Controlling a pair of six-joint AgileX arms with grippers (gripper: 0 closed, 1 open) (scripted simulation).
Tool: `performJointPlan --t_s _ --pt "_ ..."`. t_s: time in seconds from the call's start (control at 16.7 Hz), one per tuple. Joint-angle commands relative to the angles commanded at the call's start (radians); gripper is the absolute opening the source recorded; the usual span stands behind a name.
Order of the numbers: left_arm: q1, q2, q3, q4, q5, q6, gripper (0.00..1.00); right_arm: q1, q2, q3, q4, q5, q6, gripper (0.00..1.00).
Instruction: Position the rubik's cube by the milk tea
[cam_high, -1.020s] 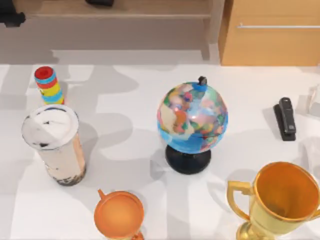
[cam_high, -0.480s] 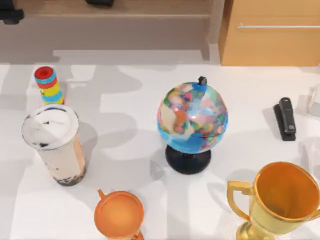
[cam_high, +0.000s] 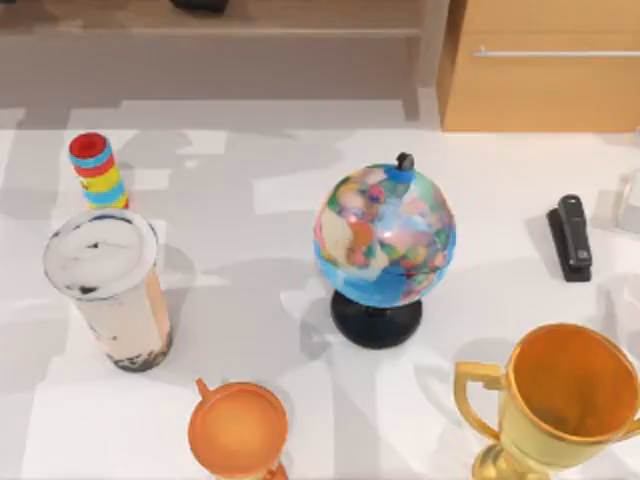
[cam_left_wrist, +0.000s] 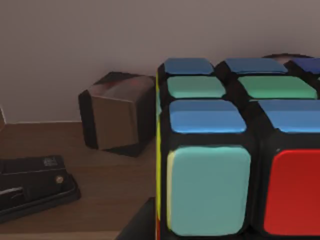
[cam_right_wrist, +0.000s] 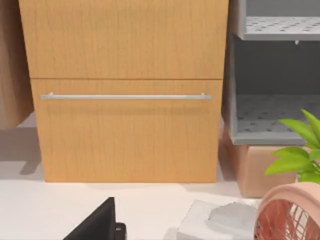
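Your left wrist view has the rubik's cube (cam_left_wrist: 235, 150) pressed close to the lens, presumably held, though you cannot tell how the fingers sit. Beyond it lie a black stapler (cam_left_wrist: 30, 182) and a dark box (cam_left_wrist: 117, 112). On the table, the milk tea (cam_high: 108, 285) stands at left, near the orange mug (cam_high: 238, 430).

Trophy cup (cam_high: 560, 400) cropped at frame edge
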Motion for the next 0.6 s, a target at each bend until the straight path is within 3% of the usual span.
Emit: performJointPlan --t_s 0.6 --pt "0.028 -0.209 0.098 -0.980 -0.058 0.090 0.00 0.000 0.000 0.000 0.000 0.000 0.000 1.00"
